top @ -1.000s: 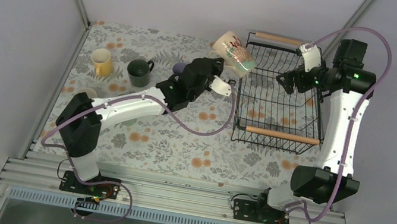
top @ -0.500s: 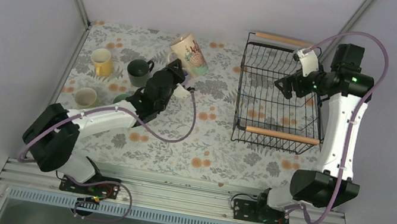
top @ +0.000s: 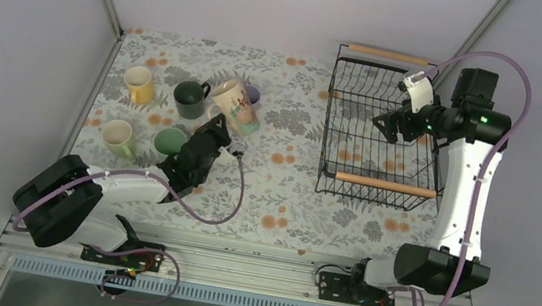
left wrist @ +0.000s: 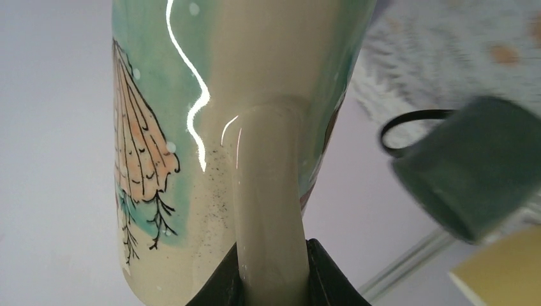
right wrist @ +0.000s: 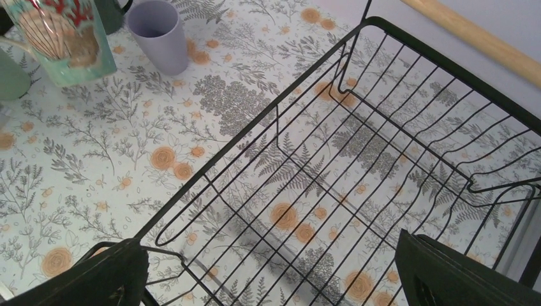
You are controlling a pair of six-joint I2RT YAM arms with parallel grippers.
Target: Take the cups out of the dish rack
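My left gripper point(top: 229, 125) is shut on the handle of a beige mug with a shell pattern point(top: 233, 104), holding it tilted over the left part of the table. In the left wrist view the handle point(left wrist: 268, 210) sits pinched between the black fingers, with the gripper point(left wrist: 271, 275) closed on it. The black wire dish rack point(top: 326, 129) stands at the right with no cup in it. My right gripper point(top: 387, 124) is open and empty above the rack, as the right wrist view point(right wrist: 274, 280) shows. Yellow point(top: 137, 84), dark green point(top: 191, 98), olive point(top: 118, 137), mint point(top: 169, 141) and lavender point(top: 253, 94) mugs stand on the table.
The rack has wooden handles at its near point(top: 386, 185) and far point(top: 386, 54) ends. Grey walls close in the table on the left, back and right. The floral cloth point(top: 285, 196) covers the table. The lavender mug point(right wrist: 159, 29) stands just beyond the held mug point(right wrist: 64, 38).
My left arm has carried the patterned mug from beside the rack leftward and down toward the group of mugs. My right gripper has stayed over the rack, shifting slightly.
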